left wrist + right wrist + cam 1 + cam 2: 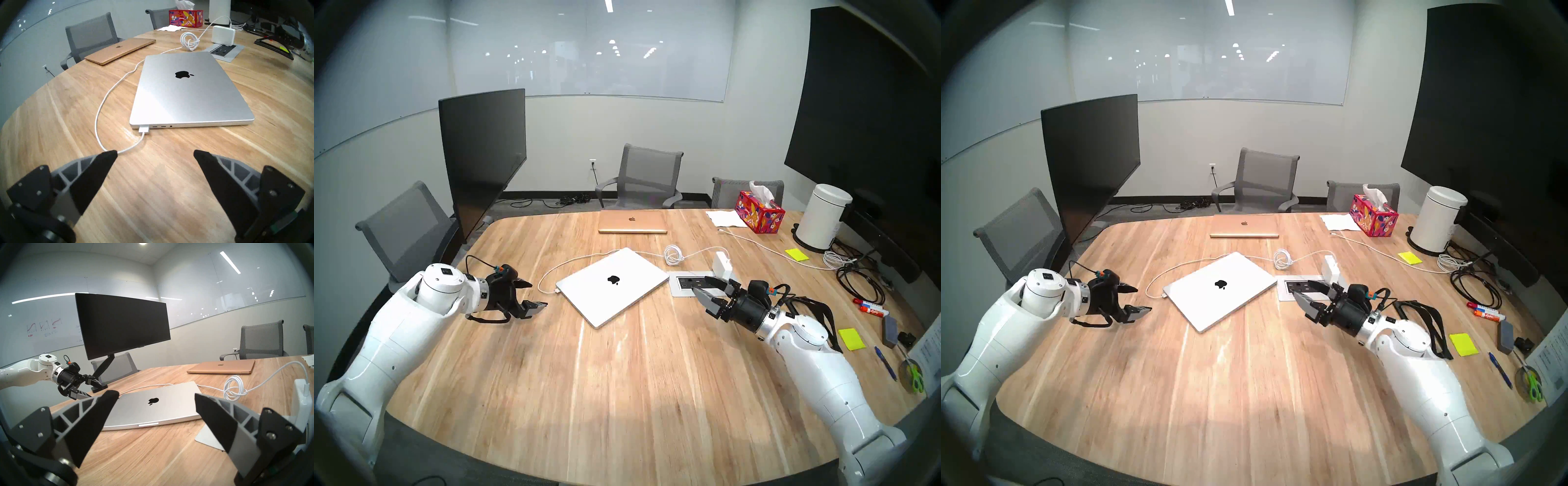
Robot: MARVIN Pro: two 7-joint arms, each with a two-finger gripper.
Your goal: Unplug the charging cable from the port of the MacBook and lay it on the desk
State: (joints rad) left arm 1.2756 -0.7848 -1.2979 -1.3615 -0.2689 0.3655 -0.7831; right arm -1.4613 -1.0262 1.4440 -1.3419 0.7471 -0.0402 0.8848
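The silver MacBook [612, 285] lies closed on the wood-grain desk [619, 390], black apple logo up. The white charging cable [544, 281] is plugged into the port at the near left corner [144, 126] by its flat connector [144, 129]. The cord loops left, runs behind the laptop to a coil [673, 254] and the white power brick [723, 264]. My left gripper [538, 294] is open and empty, just left of the connector; in the left wrist view [155, 153] the cord passes by its left fingertip. My right gripper [700, 284] is open and empty at the laptop's right.
A gold laptop [632, 222] lies at the far edge. A desk power outlet panel [683, 288] sits under my right gripper. At the right are a tissue box [759, 212], white canister [823, 217], plain white cord [772, 247], black cords [857, 281], markers and sticky notes. A monitor [483, 163] stands far left.
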